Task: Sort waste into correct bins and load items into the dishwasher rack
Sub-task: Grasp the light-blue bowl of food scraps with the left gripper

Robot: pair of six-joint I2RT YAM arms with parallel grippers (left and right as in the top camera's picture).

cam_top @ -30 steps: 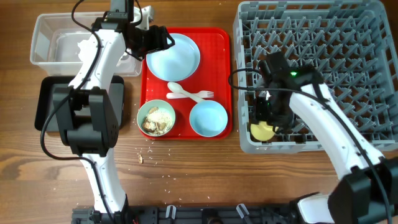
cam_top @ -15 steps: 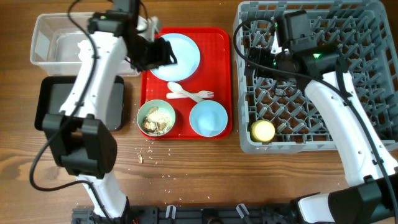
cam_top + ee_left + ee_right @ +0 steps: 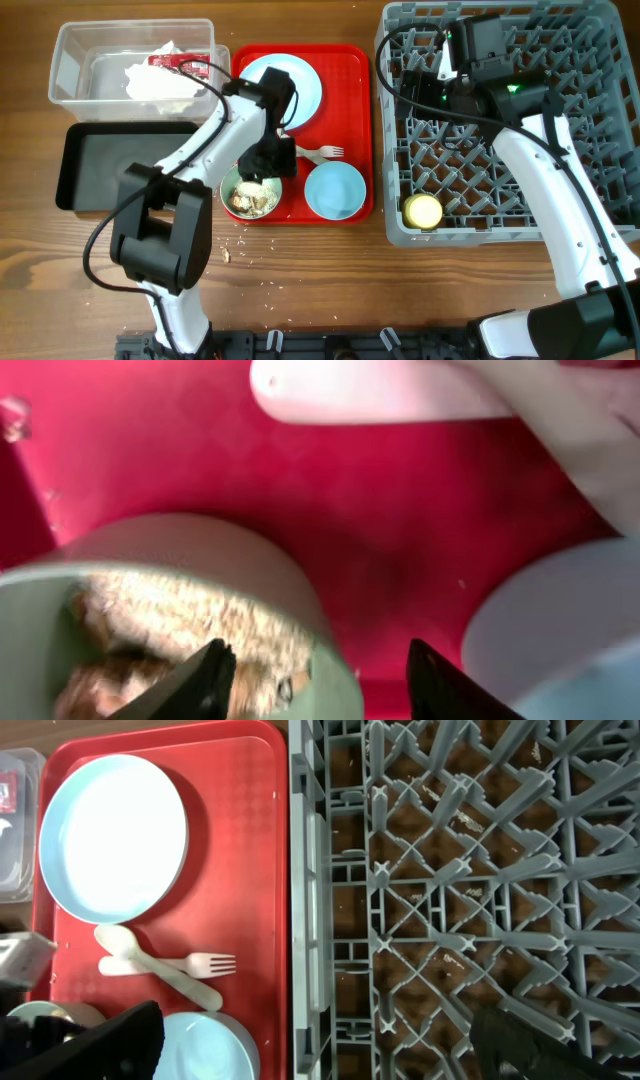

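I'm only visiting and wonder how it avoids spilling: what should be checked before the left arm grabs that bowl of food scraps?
1. Left gripper open: ok.
2. Rim of the scrap bowl between its fingers: ok, one finger inside, one outside.
3. Spoon apart from the fingers: ok.
4. Napkin and sauce packet in the clear tub: ok.
5. Right gripper out of the way, open over the rack: ok.
6. Bowl staying level once lifted by its rim: cannot tell.
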